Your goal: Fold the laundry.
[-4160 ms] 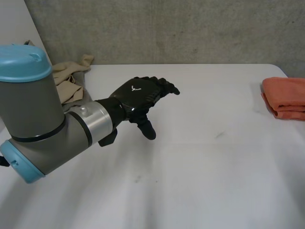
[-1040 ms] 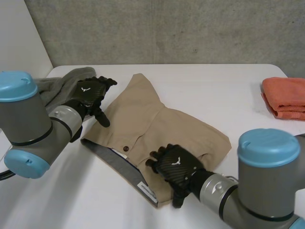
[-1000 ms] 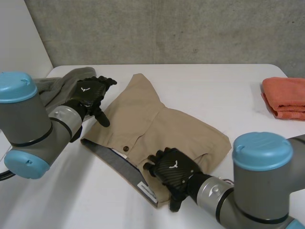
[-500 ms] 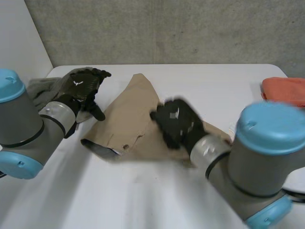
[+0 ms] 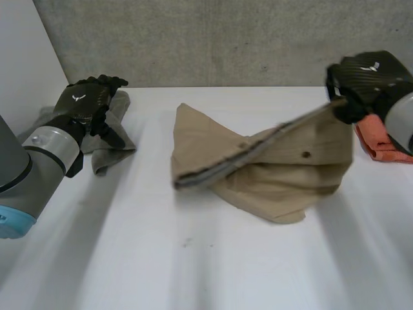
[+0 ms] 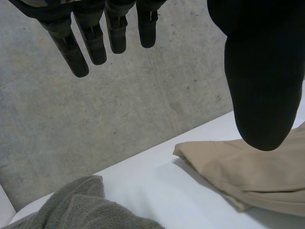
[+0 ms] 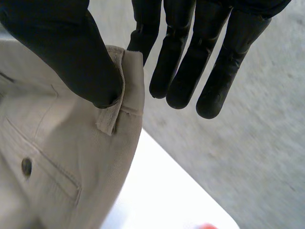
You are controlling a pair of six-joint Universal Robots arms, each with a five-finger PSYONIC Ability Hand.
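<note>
Tan shorts sit mid-table, far half, bunched and partly raised. One end of the waistband is hoisted off the table at my right side; the band runs taut on a slant down to its low end near the table's middle. The rest of the cloth sags beneath it and rests on the surface. A dark button shows on the hanging panel.

Right hand holds the raised end. In its wrist view I see the thumb pressing the band's corner against one finger, while the other fingers stay straight and clear of the cloth.

Just behind that hand, a folded orange cloth lies at the table's right edge.

Left hand hovers at the far left over a rumpled grey towel, well apart from the shorts. Its fingers are straight, thumb spread, holding nothing. Concrete wall stands behind.
</note>
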